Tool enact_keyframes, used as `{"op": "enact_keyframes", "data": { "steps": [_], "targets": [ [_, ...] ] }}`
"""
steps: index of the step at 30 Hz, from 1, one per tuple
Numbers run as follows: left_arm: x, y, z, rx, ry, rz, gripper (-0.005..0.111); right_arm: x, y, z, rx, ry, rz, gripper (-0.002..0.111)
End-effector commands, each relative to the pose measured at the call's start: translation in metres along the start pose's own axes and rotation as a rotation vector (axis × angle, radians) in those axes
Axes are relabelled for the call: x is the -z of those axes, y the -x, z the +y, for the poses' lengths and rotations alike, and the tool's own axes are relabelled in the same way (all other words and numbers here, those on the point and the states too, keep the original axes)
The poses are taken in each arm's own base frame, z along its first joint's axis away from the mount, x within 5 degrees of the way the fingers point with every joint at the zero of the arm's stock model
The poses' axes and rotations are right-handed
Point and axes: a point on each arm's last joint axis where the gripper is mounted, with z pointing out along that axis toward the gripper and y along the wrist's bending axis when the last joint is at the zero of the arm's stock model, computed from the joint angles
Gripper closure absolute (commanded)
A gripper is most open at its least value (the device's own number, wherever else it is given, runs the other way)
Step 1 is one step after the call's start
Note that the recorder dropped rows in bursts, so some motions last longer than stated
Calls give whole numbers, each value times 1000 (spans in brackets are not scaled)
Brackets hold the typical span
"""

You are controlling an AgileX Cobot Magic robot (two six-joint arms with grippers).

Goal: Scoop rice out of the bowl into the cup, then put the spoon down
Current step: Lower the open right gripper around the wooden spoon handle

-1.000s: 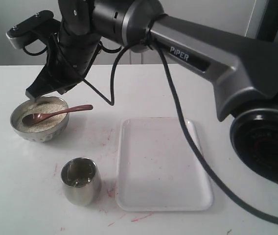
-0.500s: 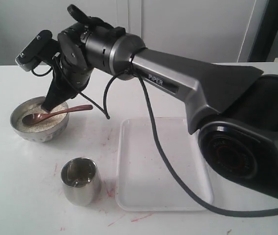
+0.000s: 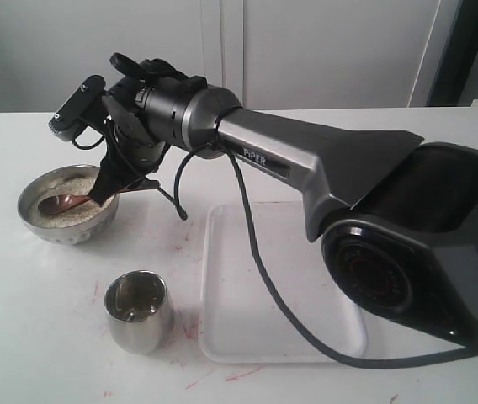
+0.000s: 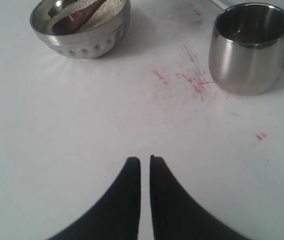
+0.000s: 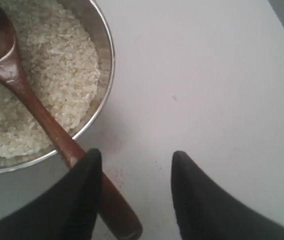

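The steel bowl (image 3: 64, 231) holds off-white rice (image 3: 75, 210) at the left of the table. The reddish-brown spoon (image 3: 55, 202) lies with its head in the rice and its handle over the rim toward the right. My right gripper (image 3: 106, 194) is down at that handle and covers most of it. In the right wrist view the gripper (image 5: 137, 156) is open, and the spoon (image 5: 34, 105) handle end lies between the fingers, close against one of them. The cup (image 3: 138, 310) stands upright in front of the bowl. My left gripper (image 4: 145, 160) is slightly open and empty, hovering over bare table short of the cup (image 4: 249, 47) and bowl (image 4: 87, 44).
A white rectangular tray (image 3: 281, 337) lies right of the cup. Red smears mark the table (image 3: 190, 324) between cup and tray. The right arm's long grey link stretches across the back of the tray.
The right arm has swung down and rightward from above the bowl's far side, bringing its open fingers to the spoon handle at the bowl's right rim. Spoon, bowl and cup have not moved.
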Motion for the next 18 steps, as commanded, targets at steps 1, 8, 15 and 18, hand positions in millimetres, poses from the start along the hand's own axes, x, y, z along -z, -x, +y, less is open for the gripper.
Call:
{"op": "enact_keyframes", "data": {
  "steps": [1,8,15,18],
  "targets": [
    [0,-2,-1,7,-10,2,92,-3,-4,-2,-4,-7,23,64],
    [0,-2,-1,7,-10,2,92,-8,-9,0,-5,2,56,64],
    [0,-2,-1,7,-10,2,92,-8,-8,0,-5,2,58,64],
    [0,-2,-1,7,-10,2,92,-4,-8,-1,8,1,63,64]
  ]
}}
